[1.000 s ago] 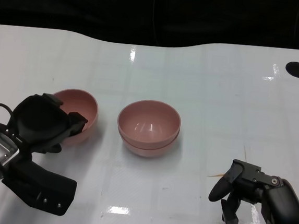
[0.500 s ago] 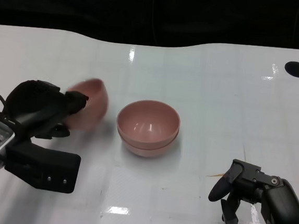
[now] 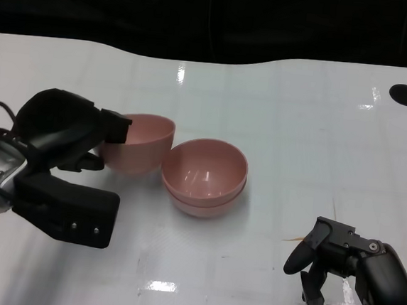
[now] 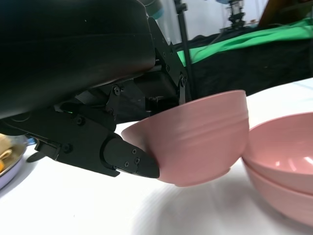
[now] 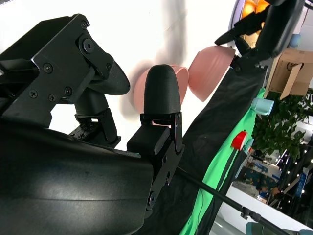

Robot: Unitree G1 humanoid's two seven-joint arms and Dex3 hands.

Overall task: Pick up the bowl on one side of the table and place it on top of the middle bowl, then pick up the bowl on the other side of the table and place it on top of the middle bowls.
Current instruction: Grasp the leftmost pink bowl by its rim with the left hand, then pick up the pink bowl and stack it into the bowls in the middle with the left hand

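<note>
Nearest me at five o'clock, my right hand (image 3: 353, 280) hovers over the white table (image 3: 297, 139), fingers apart, holding nothing. At nine o'clock my left hand (image 3: 66, 137) grips a pink bowl (image 3: 141, 143), lifted just beside the stacked middle bowls (image 3: 205, 175) at center.

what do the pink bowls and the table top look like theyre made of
The held bowl in the left hand and the stacked bowls: probably plastic or melamine, judging by the uniform pink, thin rims and soft sheen inside; glazed ceramic can't be excluded. The table: white with a glossy finish, likely laminate or coated board, since it shows sharp light glare and faint reflections.
</note>
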